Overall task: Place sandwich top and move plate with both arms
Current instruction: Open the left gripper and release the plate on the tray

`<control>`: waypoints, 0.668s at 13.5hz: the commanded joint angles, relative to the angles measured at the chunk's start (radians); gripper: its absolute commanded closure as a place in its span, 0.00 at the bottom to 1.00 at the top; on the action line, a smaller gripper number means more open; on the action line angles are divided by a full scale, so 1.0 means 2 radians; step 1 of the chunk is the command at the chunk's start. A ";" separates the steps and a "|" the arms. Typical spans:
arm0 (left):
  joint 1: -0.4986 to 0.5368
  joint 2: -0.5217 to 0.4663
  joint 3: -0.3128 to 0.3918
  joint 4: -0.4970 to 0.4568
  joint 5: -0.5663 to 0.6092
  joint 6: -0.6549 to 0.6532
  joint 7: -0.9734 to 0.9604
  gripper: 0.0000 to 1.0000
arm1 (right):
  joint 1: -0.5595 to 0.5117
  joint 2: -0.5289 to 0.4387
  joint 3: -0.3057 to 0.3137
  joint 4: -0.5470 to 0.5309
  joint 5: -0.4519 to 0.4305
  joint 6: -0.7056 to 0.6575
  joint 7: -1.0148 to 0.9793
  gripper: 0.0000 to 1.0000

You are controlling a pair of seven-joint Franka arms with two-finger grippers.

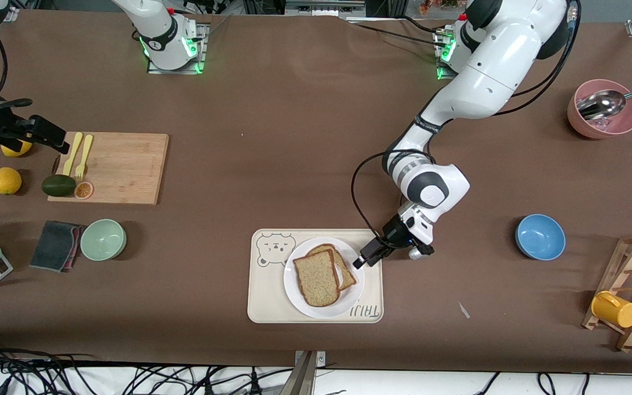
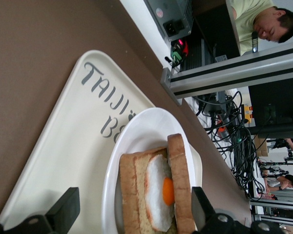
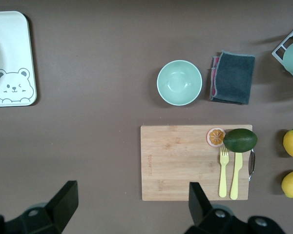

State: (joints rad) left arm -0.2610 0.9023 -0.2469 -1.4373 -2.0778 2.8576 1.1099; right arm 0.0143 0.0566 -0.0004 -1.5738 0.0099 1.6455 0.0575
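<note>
Now that the sandwich top point(image 1: 317, 280) lies on the egg bread on the plate point(image 1: 300, 296), my left fingers point(image 2: 63, 209) stand apart beside it. My right fingers point(image 3: 63, 202) wait apart over the cutting board point(image 3: 185, 161).

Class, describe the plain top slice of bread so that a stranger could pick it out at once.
Find the cream tray with the bear drawing, near the front camera. On it sits a round white plate; the sandwich top is the uppermost brown slice there. Unlike the slice beneath, it bears no egg.
</note>
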 commanded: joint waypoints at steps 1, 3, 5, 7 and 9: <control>0.006 -0.052 0.001 -0.043 0.018 0.013 -0.016 0.00 | -0.002 -0.005 0.001 -0.004 0.008 -0.001 0.003 0.00; 0.008 -0.086 0.001 -0.068 0.042 0.034 -0.016 0.00 | -0.002 -0.005 0.001 -0.004 0.008 -0.001 0.003 0.00; 0.012 -0.118 0.001 -0.098 0.070 0.039 -0.016 0.00 | -0.002 -0.005 0.001 -0.004 0.008 0.000 0.003 0.00; 0.028 -0.137 -0.002 -0.119 0.092 0.039 -0.014 0.00 | -0.002 -0.005 0.001 -0.004 0.008 -0.001 0.003 0.00; 0.032 -0.140 -0.002 -0.122 0.095 0.038 -0.012 0.00 | -0.002 -0.005 0.001 -0.004 0.008 0.000 0.003 0.00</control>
State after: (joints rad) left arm -0.2123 0.6646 -0.2466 -1.6232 -1.9255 2.9432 1.0998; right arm 0.0143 0.0566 -0.0004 -1.5741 0.0099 1.6455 0.0575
